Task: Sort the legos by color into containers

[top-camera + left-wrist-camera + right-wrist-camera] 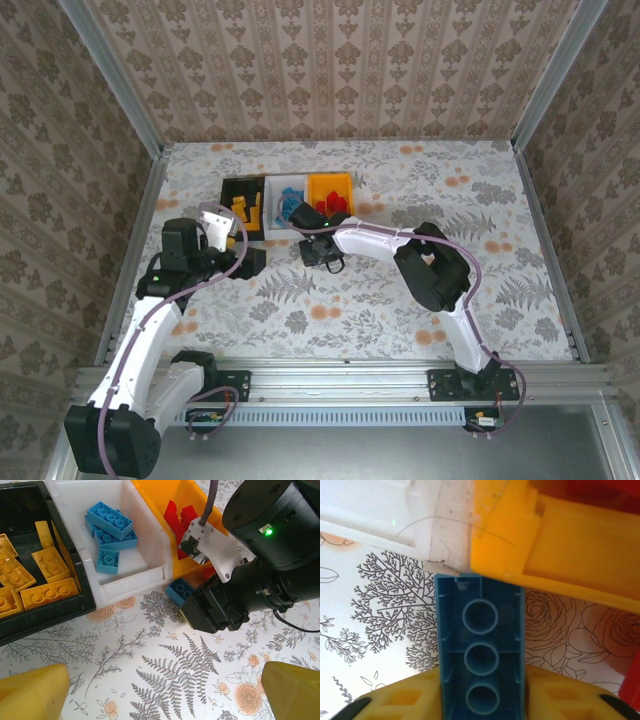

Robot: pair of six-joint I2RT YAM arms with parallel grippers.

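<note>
Blue brick [480,640], hollow underside toward the camera, sits clamped between the yellow pads [395,700] of the right gripper [481,700]. Its far end pokes past the fingertips to the seam where white bin [380,510] and yellow bin [560,555] meet. Left gripper [165,692] hangs released, fingers spread wide, floral table [150,670] between them. Ahead of its jaws: black bin [45,622] with yellow bricks [50,562], white with blue bricks [110,522], yellow with red bricks [177,517].

Black bin [45,617] holds yellow bricks [50,564], white bin [132,582] blue bricks [110,522], yellow bin [150,500] red bricks [175,522]; an upturned blue brick [480,670] sits outside.
</note>
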